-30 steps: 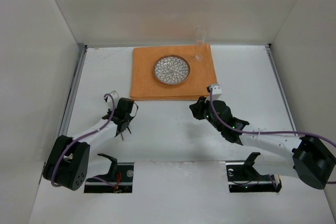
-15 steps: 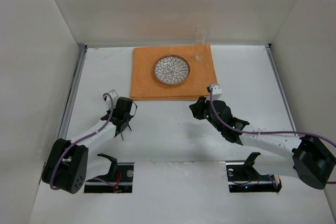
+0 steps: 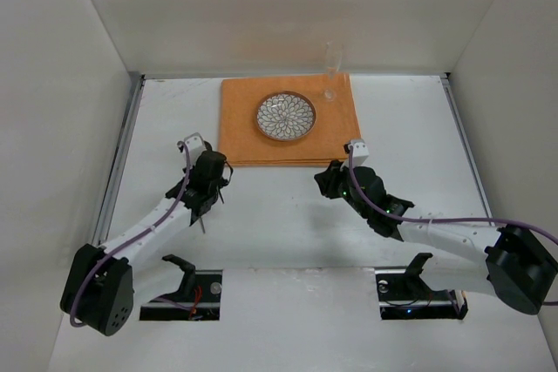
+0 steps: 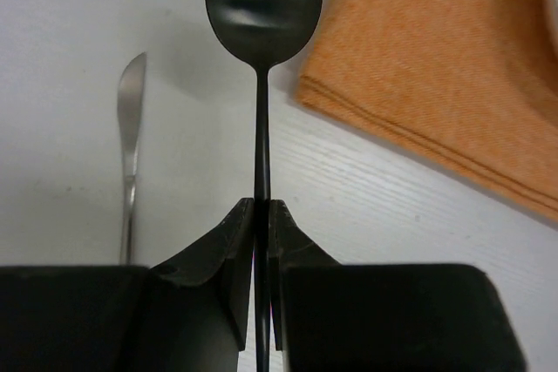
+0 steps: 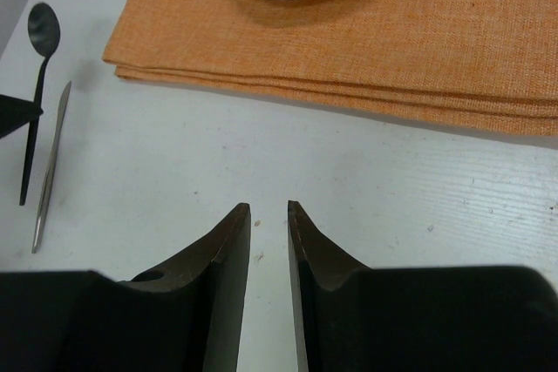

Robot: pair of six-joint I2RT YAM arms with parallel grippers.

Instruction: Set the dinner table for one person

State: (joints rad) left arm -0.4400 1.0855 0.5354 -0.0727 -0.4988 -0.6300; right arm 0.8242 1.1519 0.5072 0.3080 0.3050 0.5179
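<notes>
My left gripper is shut on the thin handle of a black spoon and holds it over the white dinner table, just off the left front corner of the orange mat. The spoon's bowl points away from the jaws, and it also shows in the right wrist view. A silver knife lies on the table to the left of the spoon. A patterned plate sits on the mat. My right gripper is empty, its jaws a small gap apart, over bare table in front of the mat.
A clear glass stands at the mat's back right corner. Metal rails run along the table's sides and white walls enclose it. The arm bases sit at the near edge.
My left gripper has moved a little forward and right toward the mat's corner with the spoon in it. The right arm has not moved.
</notes>
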